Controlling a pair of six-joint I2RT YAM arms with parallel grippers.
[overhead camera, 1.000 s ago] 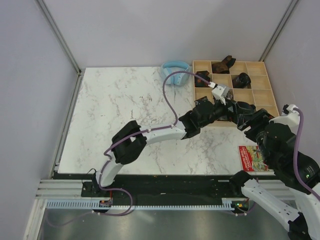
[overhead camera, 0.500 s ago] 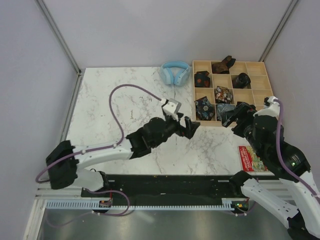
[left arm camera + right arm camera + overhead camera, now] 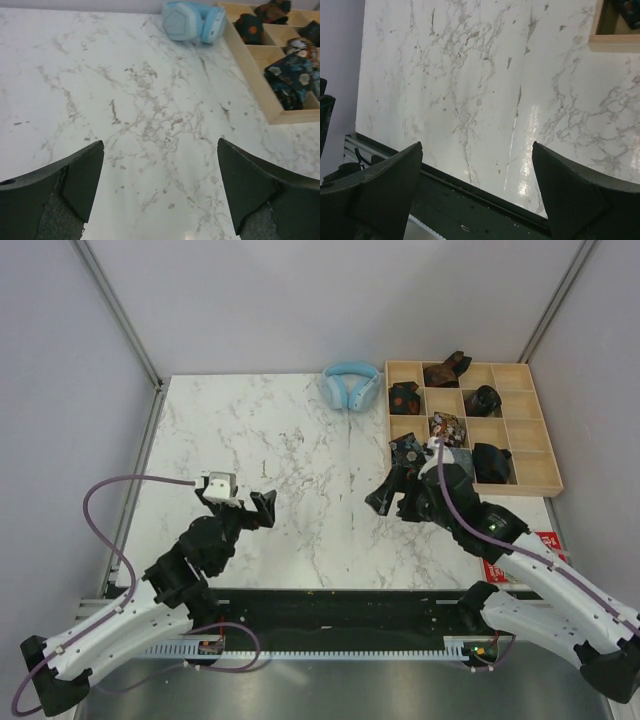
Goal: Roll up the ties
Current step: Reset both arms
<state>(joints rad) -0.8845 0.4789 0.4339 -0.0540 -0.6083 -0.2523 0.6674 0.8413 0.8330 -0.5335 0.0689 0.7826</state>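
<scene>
I see the left pincer (image 3: 238,502) at 9 o'clock and the right pincer (image 3: 395,498) at 4 o'clock, both jaws apart, holding nothing, over the surface (image 3: 300,440). Rolled ties (image 3: 446,427) sit in tray (image 3: 505,364) compartments at 2 o'clock.

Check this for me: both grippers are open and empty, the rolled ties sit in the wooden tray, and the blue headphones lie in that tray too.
Wrong on the headphones: they lie on the marble table beside the tray, not in it, as the top external view shows. The rest stands.
</scene>
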